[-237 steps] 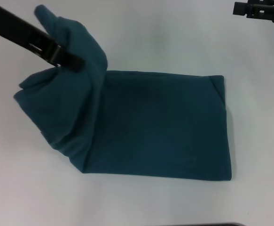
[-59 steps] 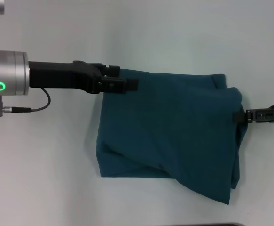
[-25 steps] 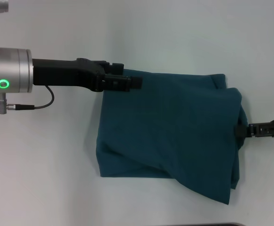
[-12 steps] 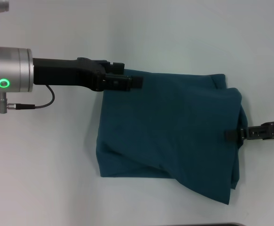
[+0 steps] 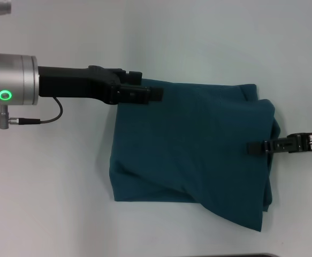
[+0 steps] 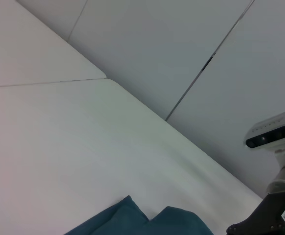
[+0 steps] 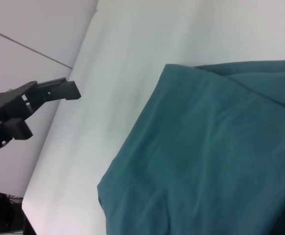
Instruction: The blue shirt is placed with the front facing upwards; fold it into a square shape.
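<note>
you can't see the blue shirt [image 5: 193, 150] lettering or neck label; only plain fabric faces up. the right gripper [image 5: 257, 147] arm is cut off at the head view's edge. whether its fingertips touch the cloth is unclear. the left gripper [image 5: 150, 95] finger gap is unreadable.

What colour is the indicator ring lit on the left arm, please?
Green, clearest in the head view.

Blue shirt [image 7: 206, 156] lies rumpled on the white table [image 7: 127, 63] — left hand [image 7: 32, 110] beyond.
</note>
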